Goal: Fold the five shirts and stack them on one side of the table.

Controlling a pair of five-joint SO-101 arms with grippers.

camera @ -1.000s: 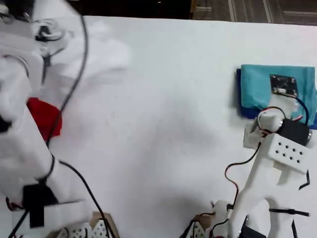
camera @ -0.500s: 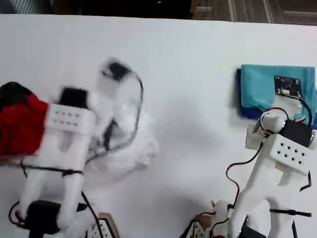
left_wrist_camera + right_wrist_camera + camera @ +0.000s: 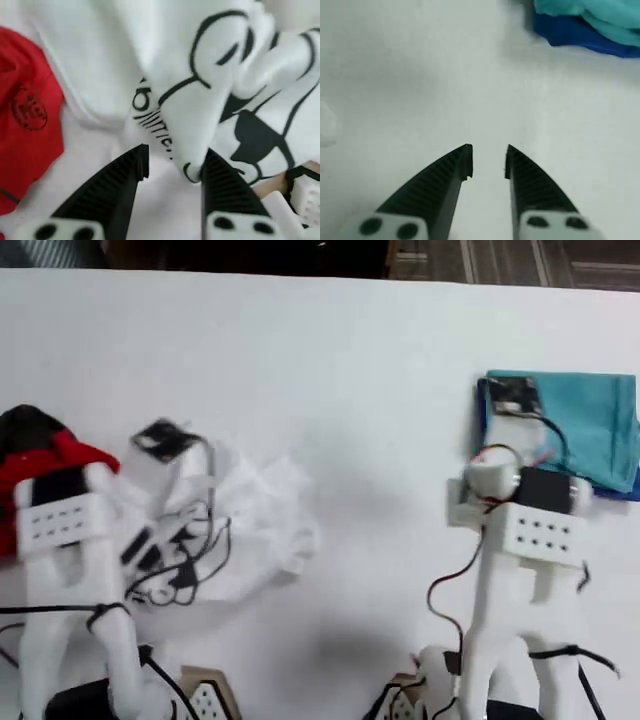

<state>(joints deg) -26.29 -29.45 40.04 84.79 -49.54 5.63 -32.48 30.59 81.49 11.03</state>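
A crumpled white shirt with black print [image 3: 245, 530] lies at the table's left, partly under the left arm [image 3: 60, 525] and its cables. In the left wrist view the same white shirt [image 3: 210, 65] bunches just beyond my left gripper [image 3: 172, 162], which is open, a fold of the cloth touching one fingertip [image 3: 212, 167]. A red shirt [image 3: 35, 465] lies at the far left edge, also seen as red shirt [image 3: 27, 115]. A folded teal shirt [image 3: 580, 425] rests on a blue shirt [image 3: 615, 485] at the right. My right gripper [image 3: 487, 161] hovers over bare table, slightly open and empty.
The right arm [image 3: 520, 535] stands beside the teal and blue stack [image 3: 580, 25]. A black item [image 3: 25, 425] lies behind the red shirt. Arm bases and cables [image 3: 200, 700] line the near edge. The white table [image 3: 380, 390] stretches between the arms.
The left arm swung in from the far left and brought the white shirt down at the table's left. The right arm shifted a little to the left.
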